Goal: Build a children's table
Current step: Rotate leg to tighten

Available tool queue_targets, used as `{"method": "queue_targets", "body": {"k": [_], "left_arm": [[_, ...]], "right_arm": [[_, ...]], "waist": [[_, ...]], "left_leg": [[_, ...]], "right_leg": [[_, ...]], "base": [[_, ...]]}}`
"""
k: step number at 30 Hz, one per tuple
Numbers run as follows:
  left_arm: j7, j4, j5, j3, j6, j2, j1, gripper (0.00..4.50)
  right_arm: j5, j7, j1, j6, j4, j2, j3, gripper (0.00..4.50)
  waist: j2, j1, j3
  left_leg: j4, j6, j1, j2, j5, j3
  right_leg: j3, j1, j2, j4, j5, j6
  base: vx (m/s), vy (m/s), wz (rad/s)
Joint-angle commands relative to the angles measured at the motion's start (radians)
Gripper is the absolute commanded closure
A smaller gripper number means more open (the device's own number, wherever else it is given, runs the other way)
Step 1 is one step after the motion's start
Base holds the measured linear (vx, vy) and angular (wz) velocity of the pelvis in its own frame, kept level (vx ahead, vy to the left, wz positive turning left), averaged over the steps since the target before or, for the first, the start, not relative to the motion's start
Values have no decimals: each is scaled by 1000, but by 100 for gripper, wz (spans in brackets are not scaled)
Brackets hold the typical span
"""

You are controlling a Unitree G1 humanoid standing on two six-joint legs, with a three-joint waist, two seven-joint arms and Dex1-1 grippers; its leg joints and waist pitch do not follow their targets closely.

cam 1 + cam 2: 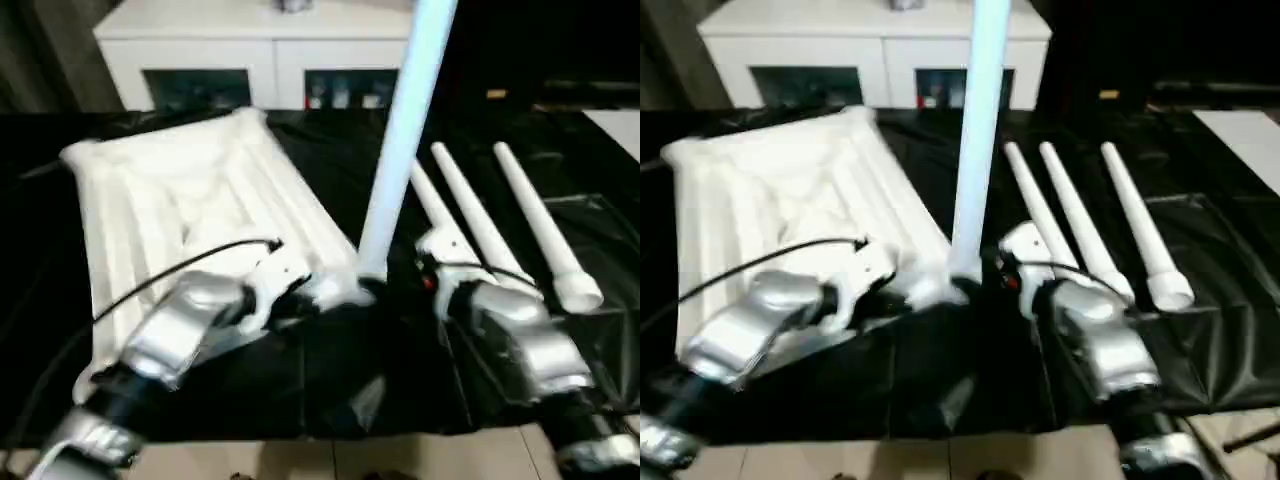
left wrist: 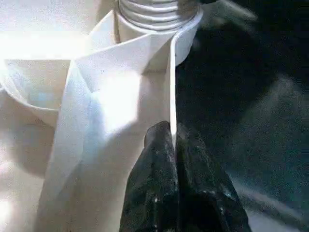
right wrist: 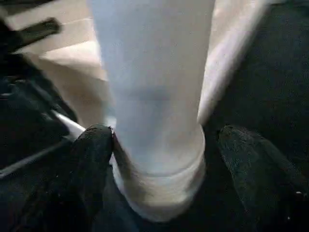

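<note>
The white tabletop [image 1: 180,190] lies upside down on the black cloth, ribs facing up. One white leg [image 1: 400,130] stands upright in its near right corner socket [image 2: 183,43], and the leg's threaded end [image 2: 154,12] shows at the socket. My left gripper [image 2: 171,137] is shut on the thin rim wall of the tabletop beside that socket. My right gripper [image 3: 164,159] is open around the base of the leg [image 3: 154,121]: one finger [image 3: 91,159] touches it, the other [image 3: 251,164] stands apart. Three more legs [image 1: 480,220] lie side by side to the right.
A black cloth [image 1: 350,370] covers the work surface, and its near edge meets light flooring. A white cabinet [image 1: 260,50] with glass-fronted compartments stands behind. A black cable [image 1: 170,270] runs over my left forearm. A white sheet [image 1: 620,125] lies at the far right.
</note>
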Motion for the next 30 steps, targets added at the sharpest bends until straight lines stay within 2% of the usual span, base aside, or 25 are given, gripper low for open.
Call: {"method": "queue_targets", "body": {"k": [1, 2, 4, 5, 6, 8, 12, 13, 15, 16, 18, 19, 21, 23, 26, 28, 30], "left_arm": [[-52, -19, -11, -55, 23, -2, 18, 450], [-67, -41, -21, -61, 33, 7, 22, 450], [-70, -50, -25, -63, 37, 11, 24, 450], [-71, -58, -27, -63, 41, 15, 25, 450], [-70, -63, -28, -62, 44, 18, 26, 450], [-67, -62, -23, -58, 45, 20, 26, 450], [-65, -57, -15, -54, 43, 21, 25, 450], [-63, -53, -12, -52, 42, 21, 23, 450], [-61, -52, -11, -52, 42, 22, 21, 450], [-60, -51, -12, -52, 42, 22, 21, 450], [-57, -50, -14, -53, 43, 24, 20, 450], [-55, -49, -13, -55, 42, 26, 19, 450], [-55, -46, -15, -55, 42, 26, 19, 450], [-49, -40, -13, -54, 40, 21, 18, 450], [-39, -33, -12, -49, 41, 14, 17, 450], [38, 10, 5, -27, 41, -30, 6, 450], [111, 54, 13, 4, 43, -74, -10, 450]], "right_arm": [[19, 53, 2, 21, -19, -9, 4, 72], [12, 100, -7, 11, -4, -27, 23, 72], [6, 118, -12, 7, 1, -38, 34, 72], [2, 140, -16, 2, 6, -49, 44, 72], [-6, 151, -22, -3, 14, -57, 53, 72], [-39, 172, -42, -28, 50, -73, 75, 72], [-56, 178, -57, -39, 75, -71, 76, 72], [-58, 176, -63, -39, 84, -65, 70, 98], [-52, 177, -68, -34, 89, -59, 63, 98], [-48, 178, -69, -31, 90, -57, 62, 112], [-44, 184, -70, -30, 93, -57, 62, 134], [-44, 187, -71, -34, 99, -56, 64, 139], [-41, 186, -69, -34, 105, -51, 60, 141], [-41, 167, -65, -38, 114, -40, 48, 168], [-42, 132, -65, -40, 130, -23, 33, 176], [-60, -44, -87, -46, 213, 47, -19, 181], [-72, -182, -104, -58, 269, 99, -53, 181]], "waist": [[1, 5, -58], [-5, 9, -58], [-4, 13, -57], [-9, 16, -57], [-7, 20, -56], [-12, 20, -58], [-12, 19, -59], [-13, 19, -60], [-12, 20, -62], [-10, 20, -62], [-11, 19, -62], [-5, 20, -62], [-8, 18, -62], [-9, 18, -62], [-9, 17, -60], [-9, 10, -54], [-9, 0, -56]], "left_leg": [[-78, 46, 16, 56, -311, -13], [-78, 36, 20, 56, -324, -12], [-80, 29, 19, 57, -327, -13], [-80, 27, 19, 57, -325, -13], [-79, 23, 24, 55, -338, -11], [-80, 20, 15, 53, -321, -14], [-78, 24, 13, 52, -306, -14], [-78, 25, 13, 52, -301, -14], [-77, 32, 12, 52, -285, -13], [-77, 35, 11, 53, -277, -14], [-76, 36, 11, 53, -276, -13], [-76, 35, 13, 52, -280, -14], [-76, 35, 11, 52, -284, -13], [-76, 33, 12, 52, -294, -14], [-77, 27, 13, 51, -311, -14], [-78, 16, 14, 50, -338, -14], [-77, -12, 11, 45, -360, -22]], "right_leg": [[55, 42, -56, -67, -331, -228], [55, 41, -55, -68, -349, -222], [57, 41, -56, -69, -363, -214], [56, 41, -57, -68, -367, -211], [59, 35, -56, -71, -385, -206], [57, 43, -58, -69, -389, -197], [58, 44, -59, -69, -382, -192], [58, 44, -59, -68, -375, -195], [58, 46, -58, -66, -354, -202], [57, 48, -58, -64, -341, -206], [58, 47, -57, -64, -334, -208], [57, 47, -57, -63, -335, -211], [57, 48, -56, -64, -335, -210], [56, 47, -57, -66, -353, -208], [56, 45, -57, -69, -380, -201], [55, 40, -57, -75, -430, -190], [48, 43, -60, -81, -497, -163]], "base": [[0, 0, 0], [0, 0, 0], [0, 0, 0], [0, 0, 0], [0, 0, 0], [0, 0, 0], [0, 0, 0], [0, 0, 0], [0, 0, 0], [0, 0, 0], [0, 0, 0], [0, 0, 0], [0, 0, 0], [0, 0, 0], [0, 0, 0], [0, 0, 0], [0, 0, 0]]}}
